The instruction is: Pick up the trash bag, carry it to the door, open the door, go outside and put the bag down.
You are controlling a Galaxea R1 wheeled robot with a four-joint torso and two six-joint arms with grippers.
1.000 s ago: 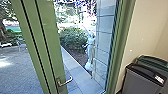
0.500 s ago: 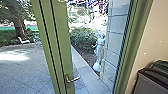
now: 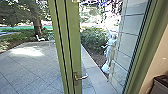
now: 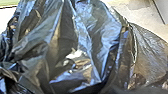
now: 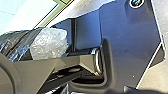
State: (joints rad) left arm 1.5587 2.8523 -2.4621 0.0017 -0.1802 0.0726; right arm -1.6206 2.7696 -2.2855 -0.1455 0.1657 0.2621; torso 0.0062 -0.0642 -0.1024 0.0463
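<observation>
And here the paved yard (image 3: 32, 67) is glimpsed beyond the green door (image 3: 73, 37), with a bush (image 3: 93, 38) and a pale statue (image 3: 109, 52) framed to the right of its upright. Up close to the left wrist camera, the black trash bag (image 4: 72, 42) is seen, crumpled and, it seems, bulging. Whether the left hand or right hand is spread or pinching anything cannot be told. On the door, a metal handle (image 3: 83, 77) is picked out.

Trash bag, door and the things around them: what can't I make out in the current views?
- Bag, left wrist view: contents hidden by dark plastic; outline cut off by the edges.
- Door, head view: top and bottom cut off by the edges.
- Bin, head view: mostly past the lower right corner.
- Pale crinkled thing, right wrist view: partly behind the robot's jointed bar; identity unclear.
</observation>
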